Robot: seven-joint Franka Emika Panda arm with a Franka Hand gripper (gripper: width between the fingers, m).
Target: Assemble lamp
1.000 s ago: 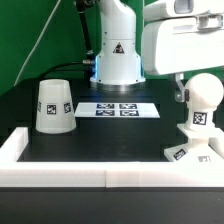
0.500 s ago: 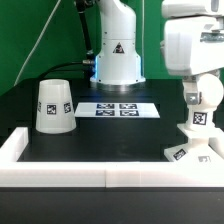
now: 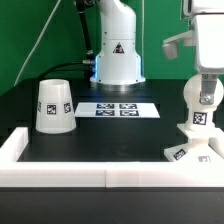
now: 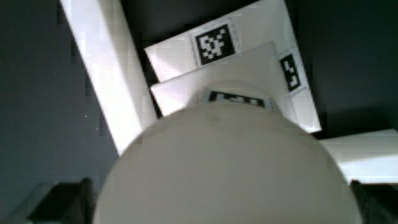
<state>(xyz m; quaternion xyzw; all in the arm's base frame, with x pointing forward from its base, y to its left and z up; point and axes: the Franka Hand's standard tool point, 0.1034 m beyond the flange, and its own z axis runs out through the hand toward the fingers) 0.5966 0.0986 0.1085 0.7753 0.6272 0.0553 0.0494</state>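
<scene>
The white bulb (image 3: pixel 194 103) stands upright by its neck on the low square base (image 3: pixel 195 151) at the exterior view's right. My gripper (image 3: pixel 203 92) comes down from above with its fingers on either side of the bulb's round head and is shut on it. In the wrist view the bulb (image 4: pixel 222 160) fills the space between the dark fingers (image 4: pixel 57 203), with the tagged base (image 4: pixel 222 55) beyond it. The cup-like shade (image 3: pixel 54 105) stands mouth down at the exterior view's left, apart from the gripper.
The marker board (image 3: pixel 118 109) lies flat in the middle, in front of the arm's white pedestal (image 3: pixel 118 55). A raised white wall (image 3: pixel 100 178) borders the table's front and sides, and it shows as a strip in the wrist view (image 4: pixel 107 80).
The wrist has turned over the bulb. The bulb, base and shade stay where they were.
</scene>
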